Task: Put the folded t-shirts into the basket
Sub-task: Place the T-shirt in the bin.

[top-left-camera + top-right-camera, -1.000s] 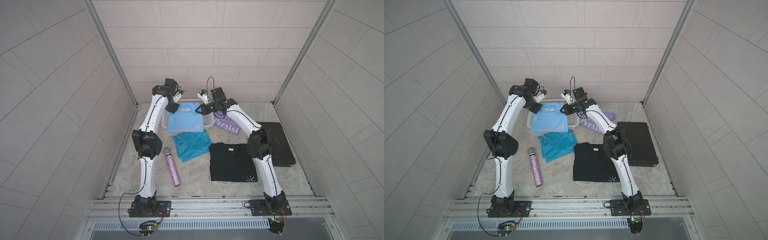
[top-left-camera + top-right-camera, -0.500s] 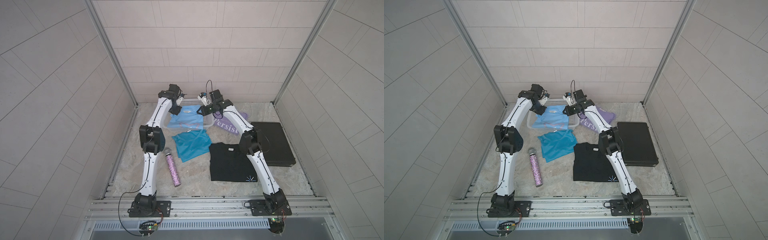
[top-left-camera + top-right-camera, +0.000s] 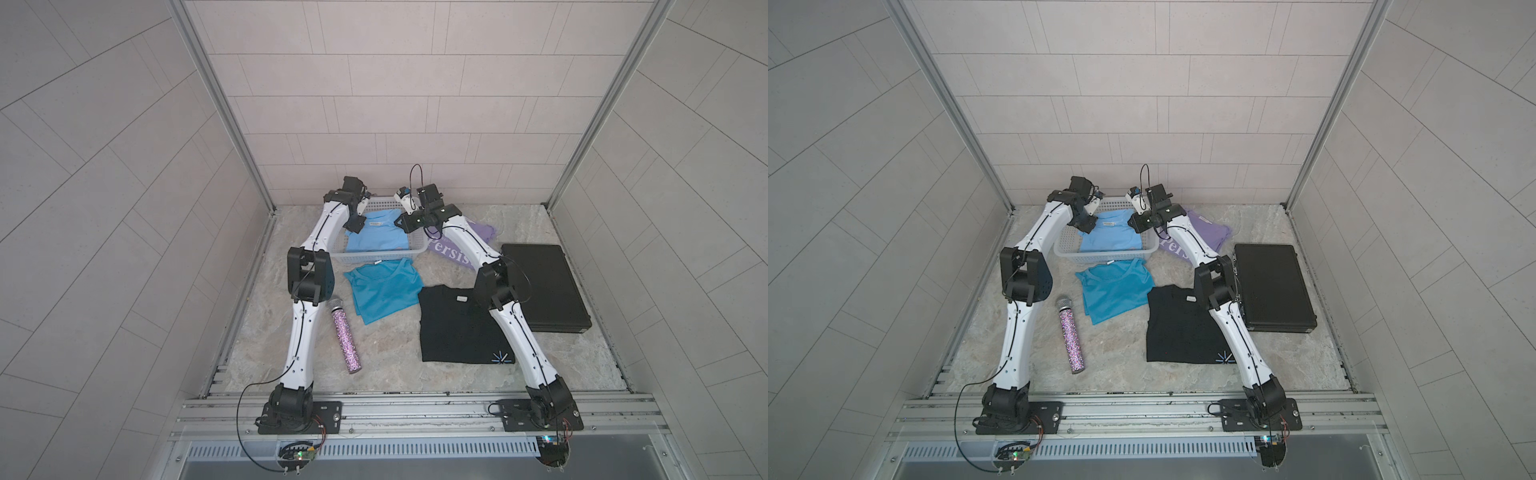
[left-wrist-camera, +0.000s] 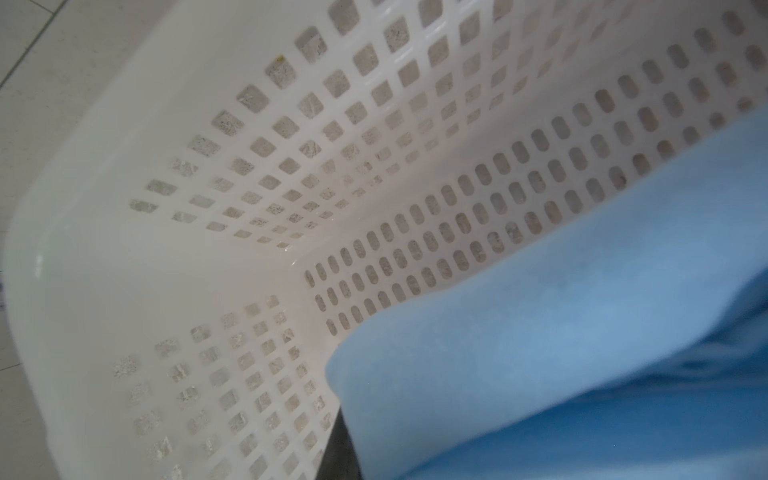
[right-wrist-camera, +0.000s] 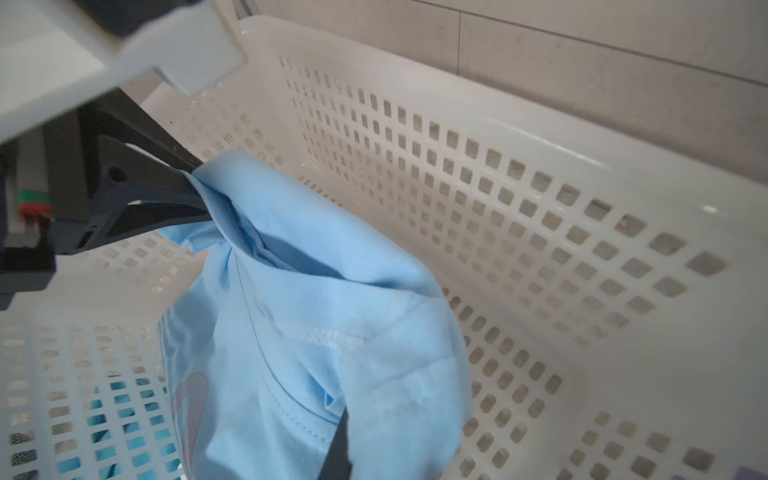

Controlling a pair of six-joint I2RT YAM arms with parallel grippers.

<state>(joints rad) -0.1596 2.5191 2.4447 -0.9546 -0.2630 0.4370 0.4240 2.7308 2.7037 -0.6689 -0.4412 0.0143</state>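
Lowering blue shirt [image 3: 376, 235]: a second ago it hung above the basket [image 3: 374, 258] between both claws. Now it lies inside, collar end toward the back wall, and both arms have dropped low at the far corners.
Left claw [image 5: 203, 187]: pressed together on a bunched shirt corner, clear in the right wrist view. No let-go visible yet.
Right claw [image 3: 401, 222]: also pressed together. One dark finger [image 5: 338, 440] shows under the cloth, so it looks to be pinching the other far corner.
Shirt lie: most of it rests on the basket floor. The held corners are still lifted, so the far edge is bunched, not flat.
Meaning: the first of four is as good as placed. Only release and retreat are left for it.
Left on table: teal shirt [image 3: 384, 291] just in front of the basket, black shirt [image 3: 457, 328] nearer the robot, lavender shirt [image 3: 482, 230] right of the basket and partly under the right arm.
Not task: case [image 3: 540, 286] and mic [image 3: 345, 336], both unmoved.
Risk: pulling up before both claws spread would likely drag the shirt out again and spoil the fold.
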